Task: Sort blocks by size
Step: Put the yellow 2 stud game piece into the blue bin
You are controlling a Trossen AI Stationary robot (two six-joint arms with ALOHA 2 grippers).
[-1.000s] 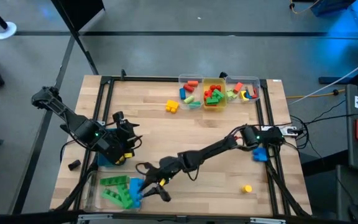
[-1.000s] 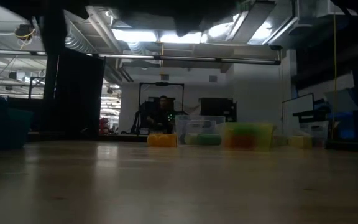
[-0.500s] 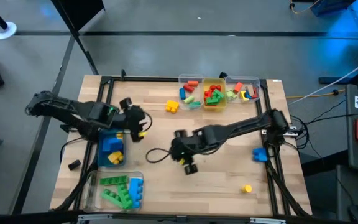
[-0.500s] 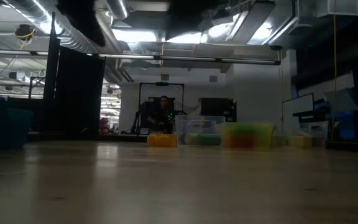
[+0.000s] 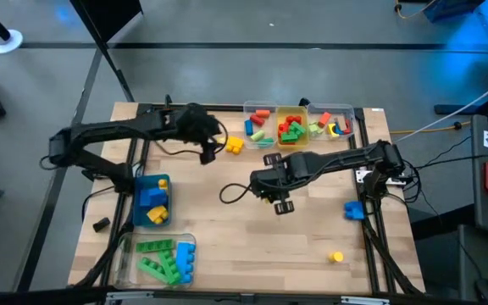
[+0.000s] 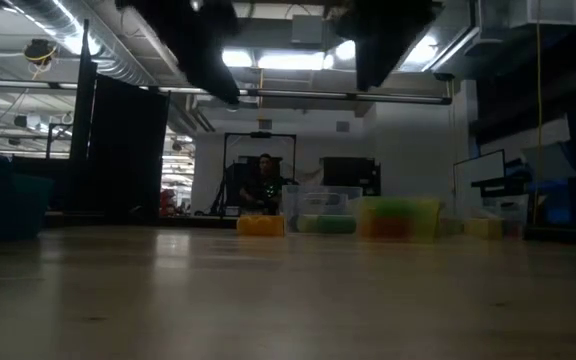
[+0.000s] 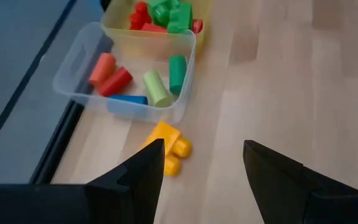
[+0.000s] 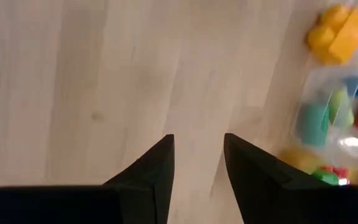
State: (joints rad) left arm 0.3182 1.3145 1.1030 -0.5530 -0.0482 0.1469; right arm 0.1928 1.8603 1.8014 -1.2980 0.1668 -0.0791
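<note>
Hovering over pale wood table, both tools (left, right) spread apart, holding nothing.

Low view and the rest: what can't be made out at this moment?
- Low view: both arms are dark shapes cut off at the top edge; grippers hidden.
- Low view: the far bins are too distant to tell blocks apart.
- Right wrist view: bin contents blurred and cut by the edge.
- High view: the small yellow block too tiny to size.

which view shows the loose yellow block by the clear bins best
The left wrist view: the yellow block lies close and sharp, just beyond the open left gripper. The high view shows it small, the right wrist view blurred at the edge, and the low view only a dim yellow shape far across the table.
</note>
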